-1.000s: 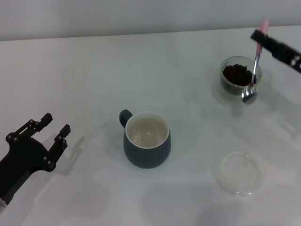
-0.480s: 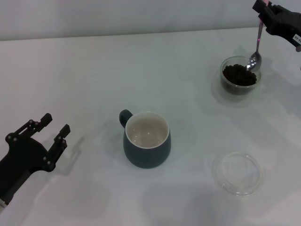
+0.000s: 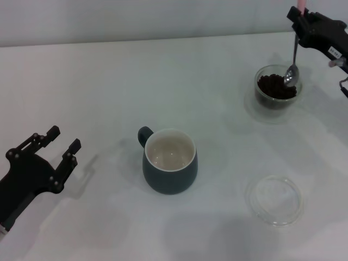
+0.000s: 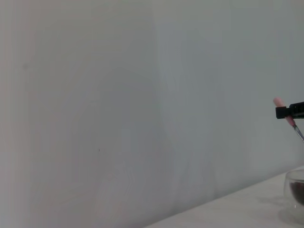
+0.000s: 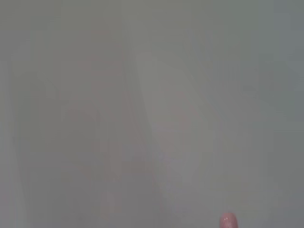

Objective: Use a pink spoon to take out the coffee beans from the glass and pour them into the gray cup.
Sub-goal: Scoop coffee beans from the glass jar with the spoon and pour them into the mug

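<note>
The glass (image 3: pixel 277 87) with dark coffee beans (image 3: pixel 275 86) stands at the far right of the table; it also shows in the left wrist view (image 4: pixel 295 192). My right gripper (image 3: pixel 300 20) is shut on the pink spoon (image 3: pixel 293 54), holding it nearly upright by its handle. The metal bowl (image 3: pixel 291 75) hangs over the glass's right rim, just above the beans. The pink handle tip shows in the right wrist view (image 5: pixel 228 221). The gray cup (image 3: pixel 169 160) stands in the middle, cream inside, with nothing in it. My left gripper (image 3: pixel 58 140) is open and parked at the near left.
A flat shallow clear dish (image 3: pixel 274 199) lies at the near right. The white table (image 3: pixel 109 87) ends at a pale wall at the back.
My right gripper lifted the spoon from in front of the glass, then lowered it slightly so its bowl hangs over the beans. The left arm has barely moved.
</note>
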Controlling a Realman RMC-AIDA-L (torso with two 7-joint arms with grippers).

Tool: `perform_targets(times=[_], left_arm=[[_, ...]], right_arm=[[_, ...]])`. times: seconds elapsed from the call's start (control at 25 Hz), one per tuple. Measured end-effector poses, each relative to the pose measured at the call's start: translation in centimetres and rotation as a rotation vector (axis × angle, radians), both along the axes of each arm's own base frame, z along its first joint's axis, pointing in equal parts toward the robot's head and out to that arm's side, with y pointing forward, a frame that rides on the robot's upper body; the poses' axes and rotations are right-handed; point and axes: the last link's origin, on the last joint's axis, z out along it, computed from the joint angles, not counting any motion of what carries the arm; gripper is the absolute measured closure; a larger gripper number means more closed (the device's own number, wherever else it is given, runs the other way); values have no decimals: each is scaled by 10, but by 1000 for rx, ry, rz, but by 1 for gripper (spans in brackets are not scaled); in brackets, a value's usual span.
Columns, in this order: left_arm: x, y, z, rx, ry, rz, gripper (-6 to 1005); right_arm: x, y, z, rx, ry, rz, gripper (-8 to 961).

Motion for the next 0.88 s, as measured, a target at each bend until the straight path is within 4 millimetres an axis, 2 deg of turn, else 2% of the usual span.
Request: perform_targets(times=[0.24,0.64,0.88], left_arm=[[2,3,0,1,-1,-8,537],[2,4,1,3,3,-10,539],[1,5,2,4,7,-11,539]], right_arm=[[-3,4,-12,7,-42,-11,808],[-1,9,-15,28,-115,-31,808],[3,11,-20,17,-96,-83,808]])
